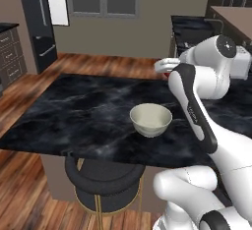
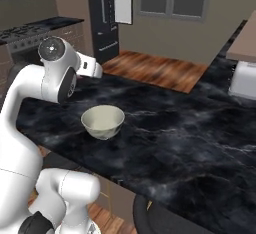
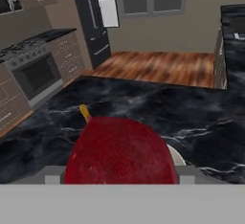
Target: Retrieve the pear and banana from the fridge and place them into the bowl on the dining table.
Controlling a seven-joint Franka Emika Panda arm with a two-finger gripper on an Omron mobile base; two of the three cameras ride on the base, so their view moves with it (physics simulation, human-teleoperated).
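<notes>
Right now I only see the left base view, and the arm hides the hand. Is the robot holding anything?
Observer: Yes. In the hand view the gripper holds a dark red pear with a yellowish stem.
Operator: Is it near the bowl?
Observer: A pale rim, likely the bowl, peeks out beside the pear.
Operator: Is the gripper touching the bowl?
Observer: No. In the right base view it hangs above the dining table, higher than the bowl and apart from it.
</notes>
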